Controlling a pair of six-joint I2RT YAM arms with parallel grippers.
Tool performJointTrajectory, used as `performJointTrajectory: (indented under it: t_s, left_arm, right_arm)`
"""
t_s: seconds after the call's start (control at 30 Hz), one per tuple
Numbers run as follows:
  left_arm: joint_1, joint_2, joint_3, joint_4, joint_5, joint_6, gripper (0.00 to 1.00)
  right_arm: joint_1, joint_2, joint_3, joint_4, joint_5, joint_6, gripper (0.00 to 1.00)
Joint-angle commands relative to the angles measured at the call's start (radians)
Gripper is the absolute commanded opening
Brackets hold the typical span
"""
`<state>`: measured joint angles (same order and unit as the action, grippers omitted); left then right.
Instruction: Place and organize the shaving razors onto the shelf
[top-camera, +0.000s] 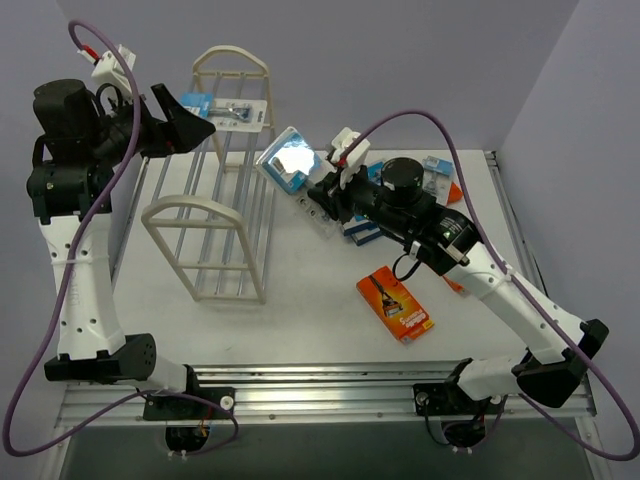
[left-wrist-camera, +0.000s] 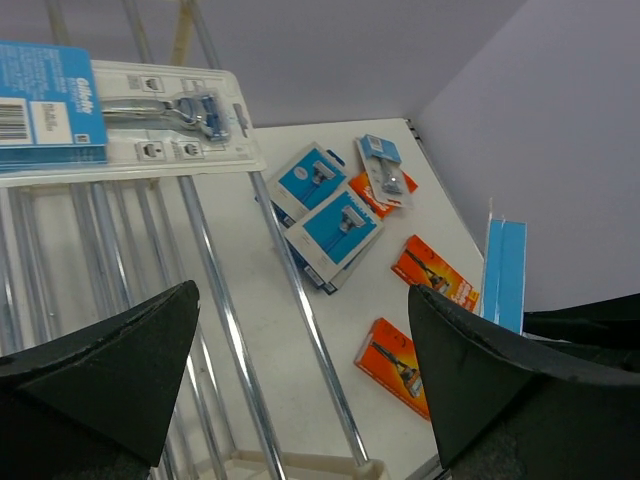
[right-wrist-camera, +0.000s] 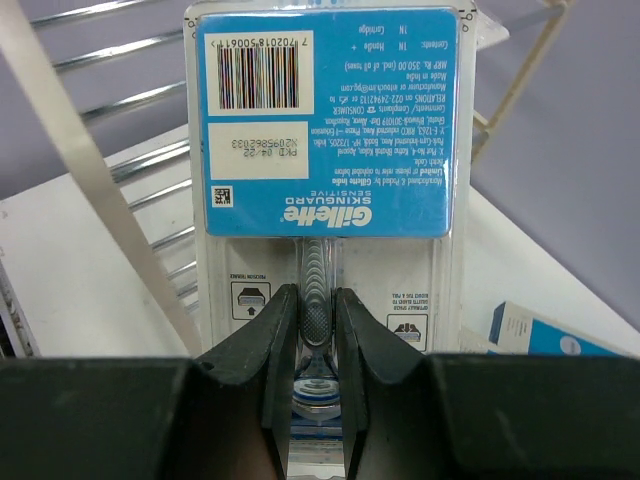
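Observation:
The cream-white shelf stands at the table's left. One blister razor pack lies on its top rods at the far end, also in the left wrist view. My left gripper is open and empty, hovering above the shelf just left of that pack; its fingers are spread wide. My right gripper is shut on a second blister pack with a blue card, held in the air right of the shelf. In the right wrist view the jaws pinch this pack on the razor handle.
On the table lie orange boxes, blue-and-white boxes and a blister pack. The left wrist view shows the blue-and-white boxes and three orange boxes. Shelf rods lie behind the held pack.

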<state>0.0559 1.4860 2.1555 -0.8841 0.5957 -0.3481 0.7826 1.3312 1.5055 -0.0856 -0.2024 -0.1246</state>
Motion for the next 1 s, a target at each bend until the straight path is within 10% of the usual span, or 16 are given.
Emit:
performJointTrajectory:
  t_s: [0.0, 0.8, 0.97]
  left_arm:
    - [-0.030, -0.026, 0.032, 0.020, 0.079, -0.031, 0.95]
    - [-0.209, -0.063, -0.088, 0.117, 0.251, -0.106, 1.00]
    - [-0.223, -0.059, -0.102, 0.125, 0.259, -0.104, 0.88]
  right_arm:
    - [0.062, -0.035, 0.055, 0.027, 0.072, -0.055, 0.00]
    - [0.208, 0.039, 0.121, 0.046, 0.182, -0.096, 0.00]
    - [0.214, 0.034, 0.114, 0.064, 0.185, -0.096, 0.00]
